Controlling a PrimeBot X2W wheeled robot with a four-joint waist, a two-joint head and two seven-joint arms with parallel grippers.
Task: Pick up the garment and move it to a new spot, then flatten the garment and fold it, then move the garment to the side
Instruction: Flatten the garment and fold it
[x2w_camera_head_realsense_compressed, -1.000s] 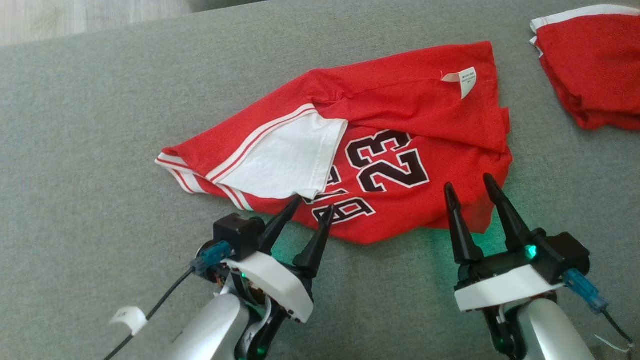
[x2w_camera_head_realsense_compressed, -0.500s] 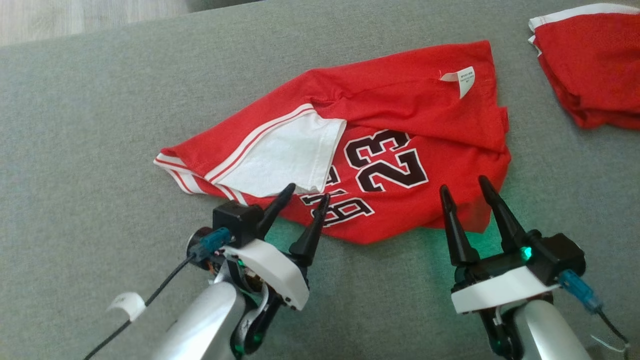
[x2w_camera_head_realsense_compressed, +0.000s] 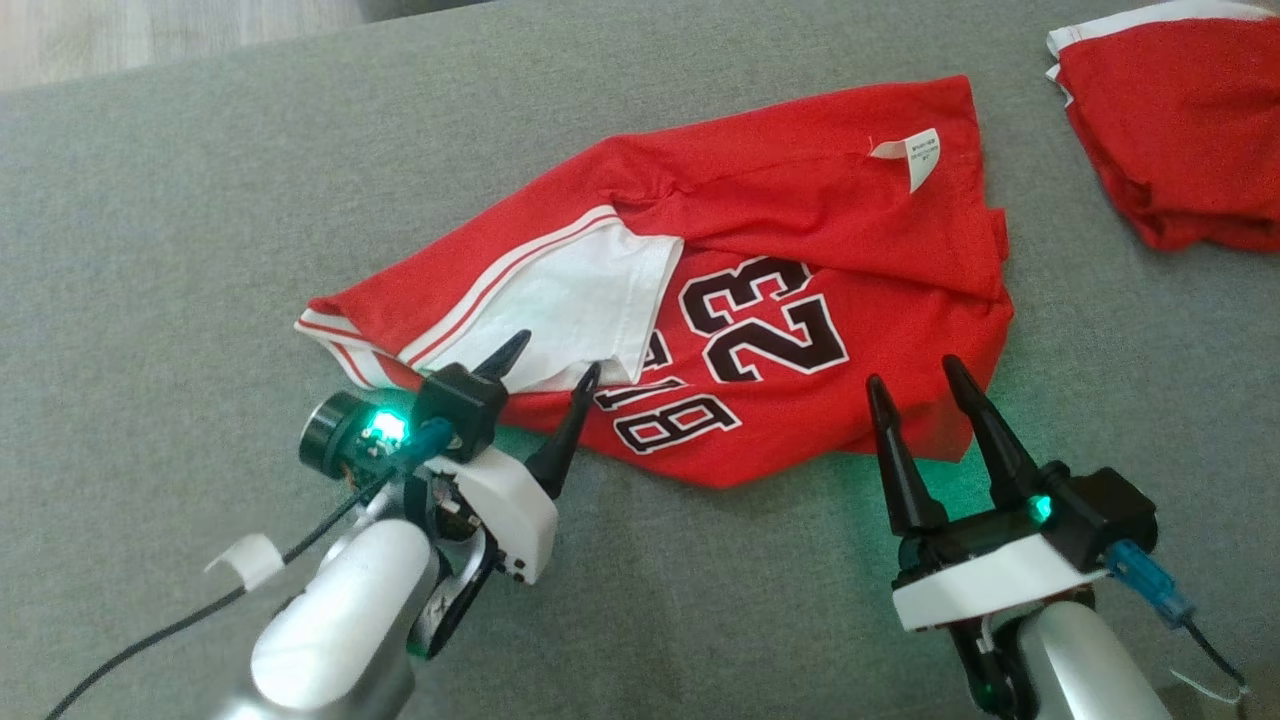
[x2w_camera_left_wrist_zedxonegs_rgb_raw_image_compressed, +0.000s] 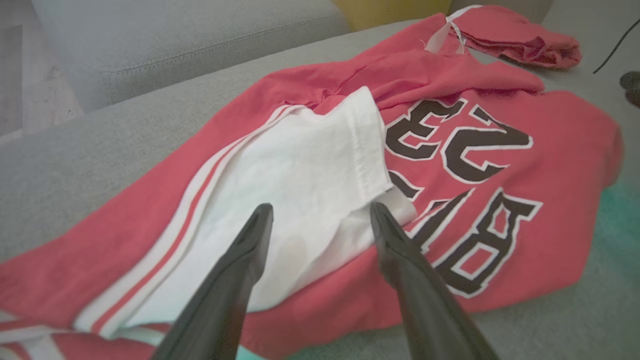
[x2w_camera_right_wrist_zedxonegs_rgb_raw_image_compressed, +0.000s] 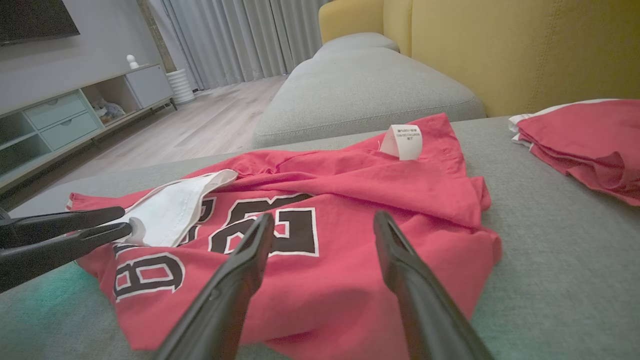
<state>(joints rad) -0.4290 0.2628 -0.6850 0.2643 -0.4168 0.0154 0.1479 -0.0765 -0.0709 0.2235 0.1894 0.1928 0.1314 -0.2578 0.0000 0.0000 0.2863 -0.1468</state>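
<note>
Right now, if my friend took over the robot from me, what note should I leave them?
Left gripper: fingers open, holding nothing, poised at the white sleeve.
Right gripper: fingers open, holding nothing, at the jersey's near right edge.
Jersey: lies rumpled on the grey cushion, top part flopped over the numbers.
Another red garment lies folded at the far right.
Done: nothing certain; I cannot tell if the jersey has already been moved to its new spot.
Left: grab it, flatten it, fold it, move it aside.
</note>
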